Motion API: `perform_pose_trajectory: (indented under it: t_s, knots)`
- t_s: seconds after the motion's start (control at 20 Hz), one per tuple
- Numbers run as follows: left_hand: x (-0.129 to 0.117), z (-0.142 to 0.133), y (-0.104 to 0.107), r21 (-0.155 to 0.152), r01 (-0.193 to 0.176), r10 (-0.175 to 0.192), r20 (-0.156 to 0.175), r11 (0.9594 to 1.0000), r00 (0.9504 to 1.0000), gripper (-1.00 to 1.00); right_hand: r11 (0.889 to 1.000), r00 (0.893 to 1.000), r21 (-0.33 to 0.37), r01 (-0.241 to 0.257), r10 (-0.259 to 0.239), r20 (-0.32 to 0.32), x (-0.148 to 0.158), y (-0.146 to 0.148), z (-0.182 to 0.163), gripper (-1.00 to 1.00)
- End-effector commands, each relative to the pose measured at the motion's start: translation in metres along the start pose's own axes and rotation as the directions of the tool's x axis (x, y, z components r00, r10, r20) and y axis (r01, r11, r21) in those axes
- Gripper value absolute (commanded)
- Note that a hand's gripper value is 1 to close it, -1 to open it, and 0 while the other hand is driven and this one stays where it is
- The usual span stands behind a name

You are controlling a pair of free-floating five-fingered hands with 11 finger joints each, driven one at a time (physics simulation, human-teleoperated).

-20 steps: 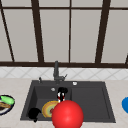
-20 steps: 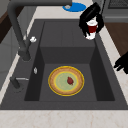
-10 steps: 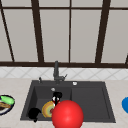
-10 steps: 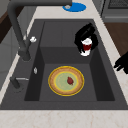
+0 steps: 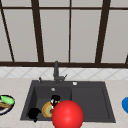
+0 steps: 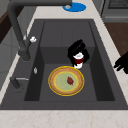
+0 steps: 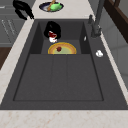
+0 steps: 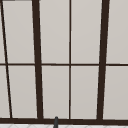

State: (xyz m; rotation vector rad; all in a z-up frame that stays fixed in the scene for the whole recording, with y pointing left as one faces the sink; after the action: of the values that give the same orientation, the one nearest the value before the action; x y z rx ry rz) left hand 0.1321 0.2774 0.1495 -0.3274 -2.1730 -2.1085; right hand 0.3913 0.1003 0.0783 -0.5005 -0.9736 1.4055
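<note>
This is a home kitchen: a dark single-basin sink [image 5: 90, 100] with a tall faucet [image 5: 56, 71] is set into a pale stone-look countertop [image 6: 62, 118]. Behind it run a tiled backsplash [image 5: 22, 73] and a large window [image 8: 70, 60] with dark frames.

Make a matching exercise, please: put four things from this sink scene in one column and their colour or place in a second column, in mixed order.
Things:
1. plate
2. cup
3. faucet
4. blue dish

Descriptions:
A. on the counter beyond the sink's far end
B. lying flat in the basin, yellow-rimmed
C. dark, standing at the sink's edge
D. red and white, held by a black hand

Pairs: 1-B, 2-D, 3-C, 4-A
</note>
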Motion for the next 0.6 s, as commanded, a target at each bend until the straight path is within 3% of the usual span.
perform_pose_trajectory:
  t_s: [0.0, 0.35, 0.55]
  knots:
    - [0.000, 0.000, 0.000, 0.000, 0.000, 0.000, 0.000, 1.0000, 1.0000, 0.00, 0.997, 1.000, -0.073, -0.018, 0.019, 0.011, -0.007, -0.001, -0.026, 1.00]
    - [0.000, 0.000, 0.000, 0.000, 0.000, 0.000, 0.000, 1.0000, 1.0000, 0.00, 0.998, 1.000, -0.058, 0.001, 0.000, 0.013, -0.016, -0.006, -0.038, 1.00]
    - [0.000, 0.000, 0.000, 0.000, 0.000, 0.000, 0.000, 1.0000, 1.0000, 0.00, 0.998, 1.000, -0.057, -0.008, 0.008, 0.001, -0.027, 0.011, -0.071, 1.00]
